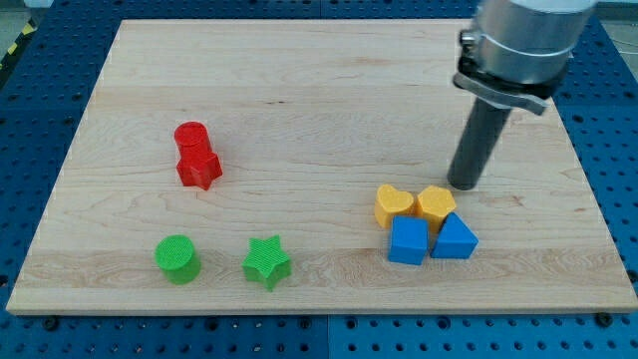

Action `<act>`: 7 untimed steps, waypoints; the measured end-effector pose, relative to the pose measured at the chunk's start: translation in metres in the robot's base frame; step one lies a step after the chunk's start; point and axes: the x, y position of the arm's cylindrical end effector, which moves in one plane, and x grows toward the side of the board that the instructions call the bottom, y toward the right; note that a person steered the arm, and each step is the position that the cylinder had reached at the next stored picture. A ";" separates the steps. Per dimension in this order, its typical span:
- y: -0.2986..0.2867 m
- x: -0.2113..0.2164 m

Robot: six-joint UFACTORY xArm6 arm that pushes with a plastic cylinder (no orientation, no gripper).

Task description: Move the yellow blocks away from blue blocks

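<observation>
A yellow heart block [394, 204] and a yellow hexagon block [436, 203] sit side by side at the view's lower right. Right below them lie a blue square block [408, 240] and a blue wedge-shaped block [455, 237], touching the yellow ones. My tip [465, 185] rests on the board just above and to the right of the yellow hexagon, very close to it.
A red cylinder [190, 138] and a red star [199, 168] sit together at the view's left. A green cylinder [177, 258] and a green star [266, 262] lie near the bottom edge. The wooden board [299, 80] lies on a blue perforated table.
</observation>
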 end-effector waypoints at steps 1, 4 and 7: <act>0.005 0.026; -0.041 0.047; -0.076 0.039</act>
